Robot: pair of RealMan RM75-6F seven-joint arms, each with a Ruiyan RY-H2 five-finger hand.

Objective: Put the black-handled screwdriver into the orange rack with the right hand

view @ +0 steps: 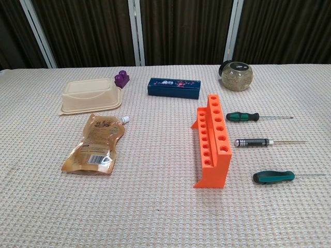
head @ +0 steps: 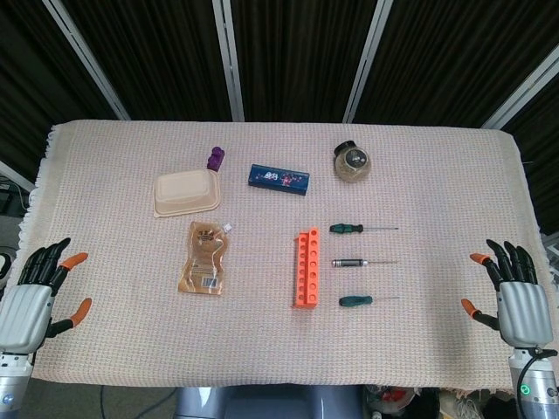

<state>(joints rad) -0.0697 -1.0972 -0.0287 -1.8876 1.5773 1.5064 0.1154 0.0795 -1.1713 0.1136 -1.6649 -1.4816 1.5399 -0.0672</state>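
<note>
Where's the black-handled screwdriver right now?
Head view: the black-handled screwdriver lies flat on the cloth right of the orange rack, middle of three, between the two green-handled screwdrivers.
</note>
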